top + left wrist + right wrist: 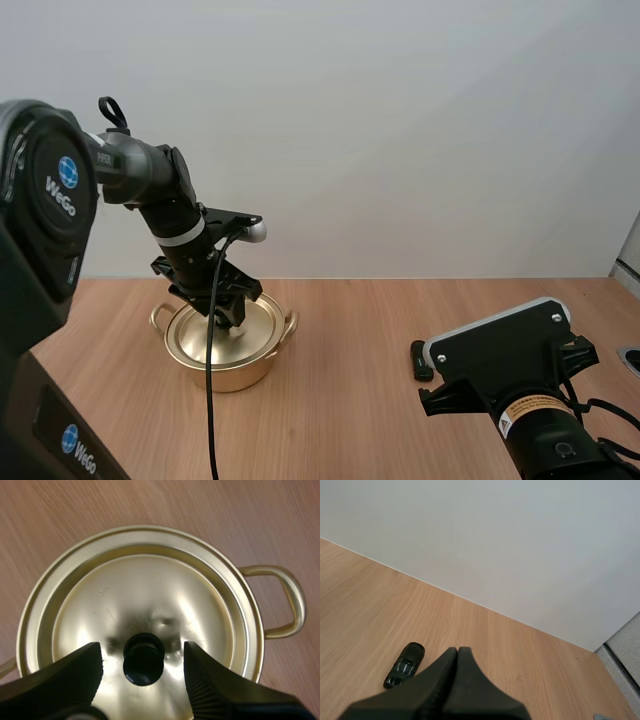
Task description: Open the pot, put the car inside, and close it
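Pot (226,376) lidded, left gripper (142,656) spread around knob (143,667), seemingly clear, right gripper (457,654) closed, empty, near car (404,665).

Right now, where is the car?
The car lies on the table near my shut right gripper; in the high view it sits right of the pot, well apart from it.

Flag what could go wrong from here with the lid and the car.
1. The left gripper stands open astride the small round knob of the lid; a shallow pinch might slip off it.
2. The right gripper is shut near the car; lowering without opening could shove the car across the table.
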### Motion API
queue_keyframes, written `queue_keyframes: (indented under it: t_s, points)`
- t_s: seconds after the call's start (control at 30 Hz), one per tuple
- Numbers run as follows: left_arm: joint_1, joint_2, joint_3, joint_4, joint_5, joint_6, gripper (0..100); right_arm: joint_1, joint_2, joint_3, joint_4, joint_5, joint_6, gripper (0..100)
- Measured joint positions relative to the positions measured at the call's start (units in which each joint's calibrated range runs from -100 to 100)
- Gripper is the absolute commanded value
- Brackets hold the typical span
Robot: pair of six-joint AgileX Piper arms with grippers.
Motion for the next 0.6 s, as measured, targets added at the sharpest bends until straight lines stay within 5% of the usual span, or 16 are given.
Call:
queue_keyframes:
  t_s: [0.13, 0.23, 0.37, 0.6]
  points:
    - [0.0, 1.31, 0.0, 0.0, 0.59, 0.0, 72, 0.0, 0.0, 0.0, 0.0, 0.0, 0.0, 0]
    - [0.0, 1.75, 0.0, 0.12, 0.04, 0.0, 54, 0.0, 0.0, 0.0, 0.0, 0.0, 0.0, 0]
    - [0.0, 1.98, 0.0, 0.01, -1.79, 0.12, 0, 0.0, 0.0, 0.0, 0.0, 0.0, 0.0, 0]
    - [0.0, 1.98, 0.0, 0.11, -3.96, 0.06, 0, 0.0, 0.0, 0.0, 0.0, 0.41, 0.0, 0]
